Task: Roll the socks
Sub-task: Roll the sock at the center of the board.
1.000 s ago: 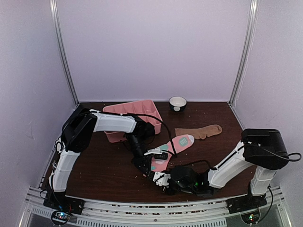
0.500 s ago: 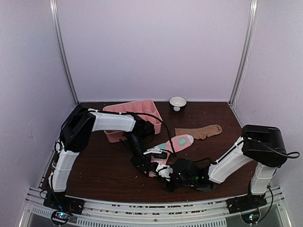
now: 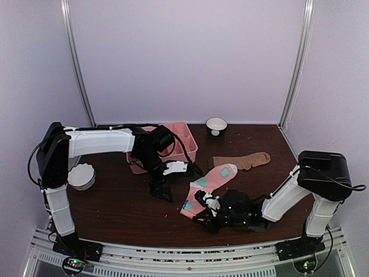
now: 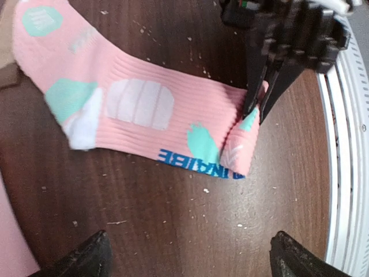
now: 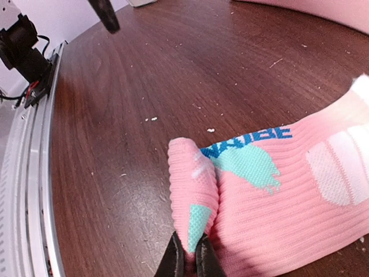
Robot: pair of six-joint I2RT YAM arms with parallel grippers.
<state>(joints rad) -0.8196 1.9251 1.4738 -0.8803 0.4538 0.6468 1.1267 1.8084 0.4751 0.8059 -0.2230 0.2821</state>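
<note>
The pink sock with teal and white patches lies slantwise in the middle of the table, its near end folded over into a short roll. My right gripper is shut on that folded end, its fingertips pinching the fabric low over the table. My left gripper hangs wide open to the left of the sock, with only bare wood between its fingers. The tan-brown sock lies flat further back on the right, with the pink sock's toe against it.
A pink compartmented tray stands at the back behind the left gripper. A small dark-rimmed bowl sits by the back wall. A white bowl rests at the left beside the left arm. The table's metal front rail runs close to the sock's folded end.
The left gripper let go of the pink sock, opened wide and drew up and back. The right gripper shut on the folded end. The white bowl has come into sight.
</note>
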